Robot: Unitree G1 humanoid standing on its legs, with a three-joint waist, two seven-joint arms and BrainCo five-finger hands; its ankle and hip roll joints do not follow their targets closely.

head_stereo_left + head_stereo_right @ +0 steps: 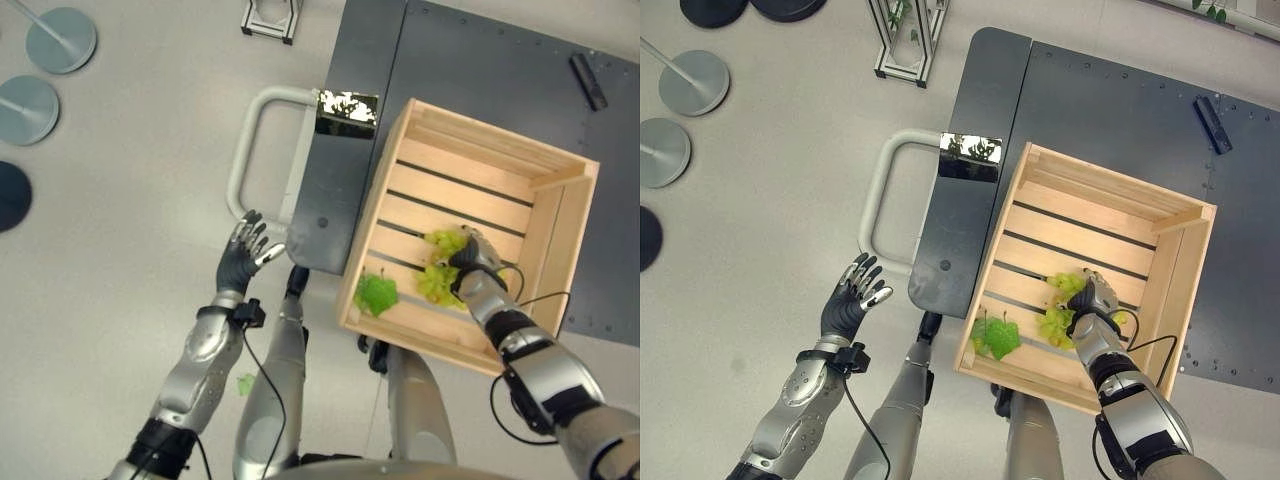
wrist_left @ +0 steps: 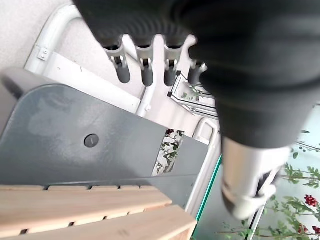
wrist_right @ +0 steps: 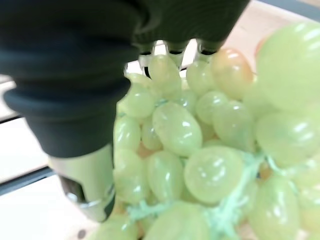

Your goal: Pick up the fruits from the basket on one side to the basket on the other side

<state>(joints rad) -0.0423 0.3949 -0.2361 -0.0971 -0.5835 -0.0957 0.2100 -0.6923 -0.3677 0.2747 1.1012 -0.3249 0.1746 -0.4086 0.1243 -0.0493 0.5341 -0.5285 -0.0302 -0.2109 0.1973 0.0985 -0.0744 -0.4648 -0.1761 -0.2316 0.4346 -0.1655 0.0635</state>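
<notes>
A wooden slatted crate stands on a dark grey table, with one corner reaching past the table edge. Inside the crate, the right hand is down on a bunch of green grapes. In the right wrist view the grapes are pressed close against the palm, the thumb lies at one side of the bunch and the fingers reach over the far side, with the hand open around the grapes. I cannot tell if the bunch is lifted or resting on the crate floor. Near the front wall of the crate, beside the grapes but apart from them, lies a green leaf on the slats.

The left hand is over the bare floor, well apart from the crate, with fingers straight and spread, holding nothing. Beyond it a white tube handle is attached to the end of the table. A small black object lies on the far part of the table. Round grey stand bases are on the floor at the far left.
</notes>
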